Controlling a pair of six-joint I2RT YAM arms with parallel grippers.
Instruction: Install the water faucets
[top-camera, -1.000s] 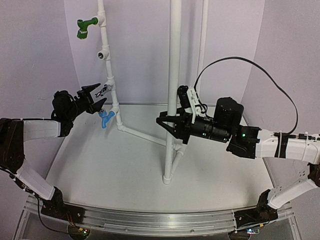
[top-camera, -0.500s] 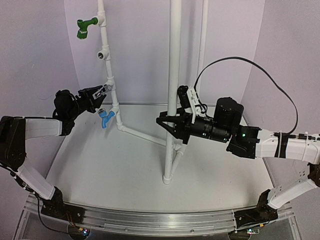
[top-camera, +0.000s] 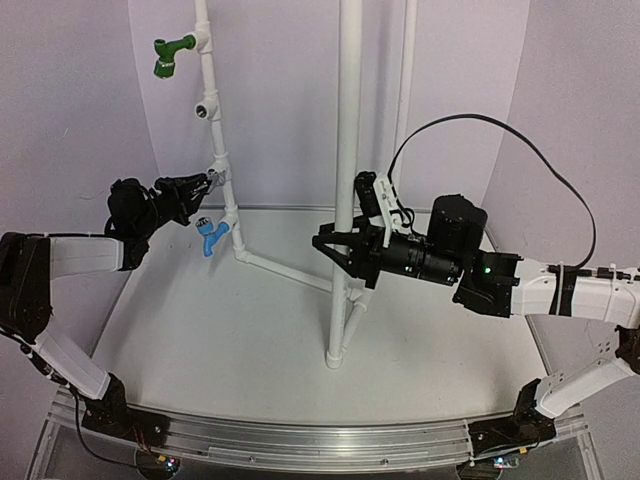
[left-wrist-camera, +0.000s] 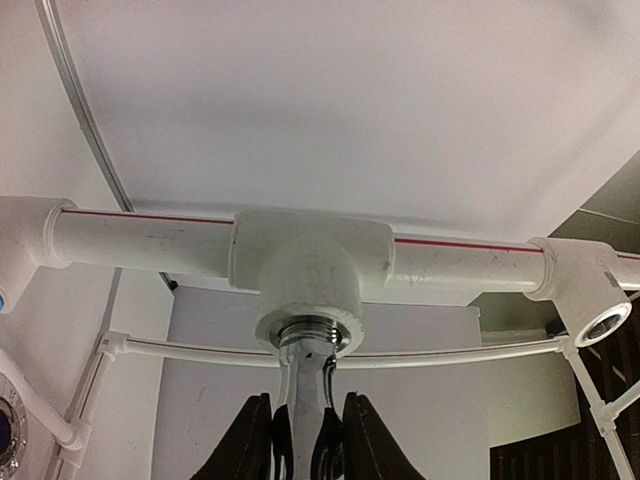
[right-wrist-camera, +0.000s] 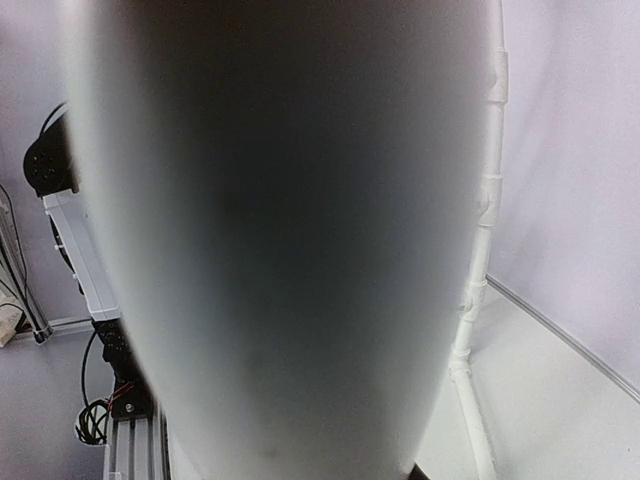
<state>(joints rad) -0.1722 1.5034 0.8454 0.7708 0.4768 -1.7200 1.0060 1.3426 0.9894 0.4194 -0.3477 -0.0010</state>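
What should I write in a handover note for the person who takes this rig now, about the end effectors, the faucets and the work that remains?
Left end effector: shut on the silver faucet, which sits in the mouth of a white tee fitting.
Right end effector: appears closed around the thick upright pipe.
Blue faucet: mounted on the fitting below. Green faucet: mounted at the top.
Done: blue and green are in place; silver is inserted.
Left: probably tighten the silver one, since its thread shows at the socket, then release. One open socket has no faucet.
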